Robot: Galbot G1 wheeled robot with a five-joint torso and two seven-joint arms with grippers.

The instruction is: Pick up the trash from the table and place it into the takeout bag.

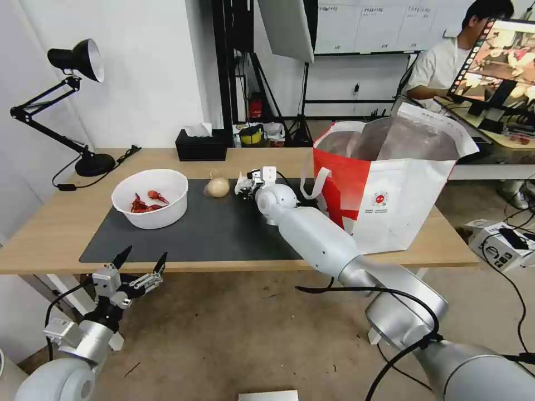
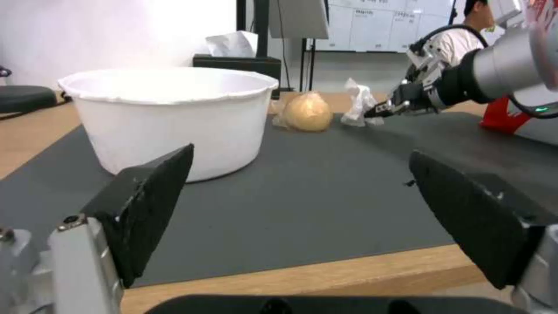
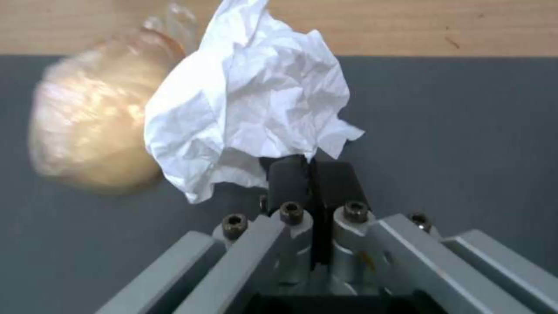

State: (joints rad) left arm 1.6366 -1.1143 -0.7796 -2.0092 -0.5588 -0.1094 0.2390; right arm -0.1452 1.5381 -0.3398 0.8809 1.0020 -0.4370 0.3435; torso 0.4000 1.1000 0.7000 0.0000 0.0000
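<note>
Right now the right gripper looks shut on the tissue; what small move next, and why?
Probably lift it straight up a little. The right gripper is shut on the tissue's edge, low over the mat, with the onion lump close beside it. Rising first should clear the lump before swinging toward the bag. The left gripper hangs open at the table's front edge.

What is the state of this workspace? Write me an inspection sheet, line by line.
Surface: light wood table with dark grey mat.
Job's things: white bowl with red shells; onion-like lump; crumpled tissue; takeout bag standing open.
Clutter: black tissue box, desk lamp.
Grippers: right gripper shut on the tissue, over the mat; left gripper open, just in front of the table's front edge.
Cables: lamp cord on the table; arm cables.
Surroundings: seated person at a monitor behind.
</note>
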